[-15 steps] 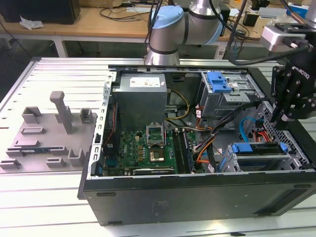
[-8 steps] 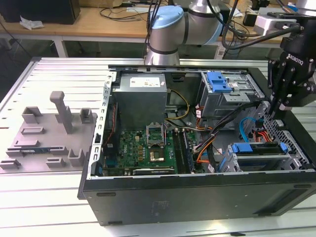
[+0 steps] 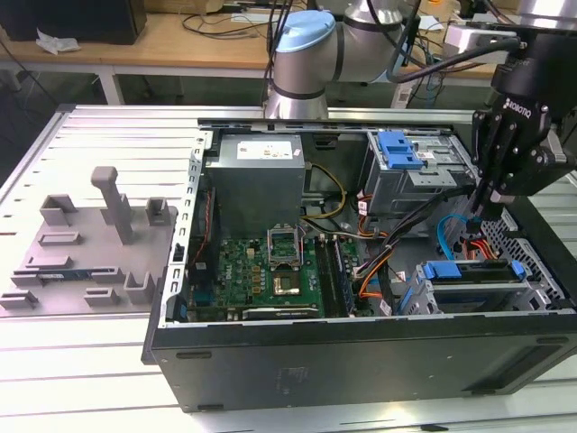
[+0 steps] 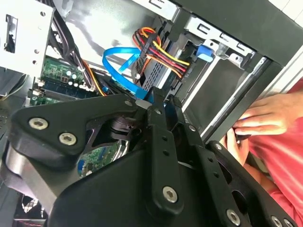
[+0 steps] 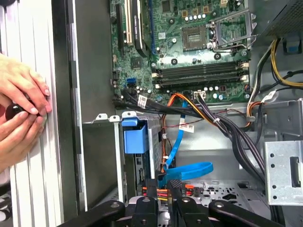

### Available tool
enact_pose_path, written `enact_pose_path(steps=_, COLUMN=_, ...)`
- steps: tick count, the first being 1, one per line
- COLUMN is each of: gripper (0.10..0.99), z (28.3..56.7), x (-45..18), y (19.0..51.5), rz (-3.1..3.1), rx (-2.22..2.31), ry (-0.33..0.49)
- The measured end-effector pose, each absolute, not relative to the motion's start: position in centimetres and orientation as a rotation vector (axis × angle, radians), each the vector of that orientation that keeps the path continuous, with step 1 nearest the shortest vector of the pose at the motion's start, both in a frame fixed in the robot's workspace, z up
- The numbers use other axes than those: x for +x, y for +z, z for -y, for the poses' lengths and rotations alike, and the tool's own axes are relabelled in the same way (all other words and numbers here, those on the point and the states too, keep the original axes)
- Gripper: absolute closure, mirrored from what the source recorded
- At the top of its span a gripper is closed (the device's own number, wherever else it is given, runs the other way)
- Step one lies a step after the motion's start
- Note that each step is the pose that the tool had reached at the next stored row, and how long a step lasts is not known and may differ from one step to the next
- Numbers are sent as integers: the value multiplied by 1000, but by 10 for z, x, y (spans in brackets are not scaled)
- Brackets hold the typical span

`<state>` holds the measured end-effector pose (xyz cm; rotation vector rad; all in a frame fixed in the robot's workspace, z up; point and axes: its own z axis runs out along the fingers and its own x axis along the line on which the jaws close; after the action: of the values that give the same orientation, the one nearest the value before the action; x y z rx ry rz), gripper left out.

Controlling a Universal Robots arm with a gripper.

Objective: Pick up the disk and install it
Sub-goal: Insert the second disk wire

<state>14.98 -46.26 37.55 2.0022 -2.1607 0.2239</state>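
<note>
The disk [image 3: 473, 271], in its blue carrier frame, lies inside the drive bay at the lower corner of the open computer case on the exterior view's right. In the first wrist view the carrier's blue tab [image 5: 135, 137] stands at the bay's mouth, with cables plugged in behind. The second wrist view shows the disk's dark rear edge [image 4: 158, 71] with red, yellow and black wires. My gripper [image 3: 480, 215] hangs just above the bay, fingers pointing down and part open with nothing between them. Its fingertips [image 5: 151, 189] sit close to a looped blue data cable [image 5: 189, 170].
A person's hands [image 5: 21, 109] are over the table outside the case; the hands and red shirt [image 4: 265, 118] are well away from my gripper. The case holds a motherboard [image 3: 261, 271], grey power supply [image 3: 257, 176] and upper drive cage [image 3: 401, 149]. A grey fixture tray [image 3: 90, 244] lies outside.
</note>
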Motion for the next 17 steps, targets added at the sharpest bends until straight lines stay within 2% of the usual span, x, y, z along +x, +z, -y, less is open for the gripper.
enact_pose_path(steps=17, gripper=851, z=467, x=144, y=370, rz=2121, rx=2042, ry=223)
